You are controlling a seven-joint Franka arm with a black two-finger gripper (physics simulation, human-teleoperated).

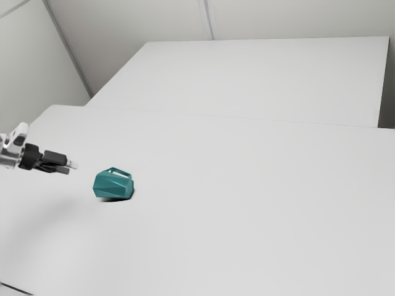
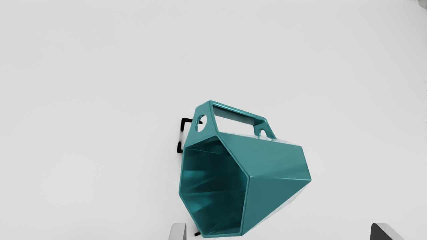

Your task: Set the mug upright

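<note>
The mug (image 1: 113, 184) lies sideways; the gripper (image 1: 71, 168), jaws apart, should clasp it squarely, then ease it base-down.

The teal mug (image 1: 113, 185) lies on its side on the pale table (image 1: 247, 216), toward eight o'clock from the exterior view's middle. Its body is faceted, and the many-sided mouth (image 2: 213, 186) faces sideways. The angular handle (image 2: 239, 114) (a round hole pierces each end) points toward twelve o'clock in the exterior view.
</note>
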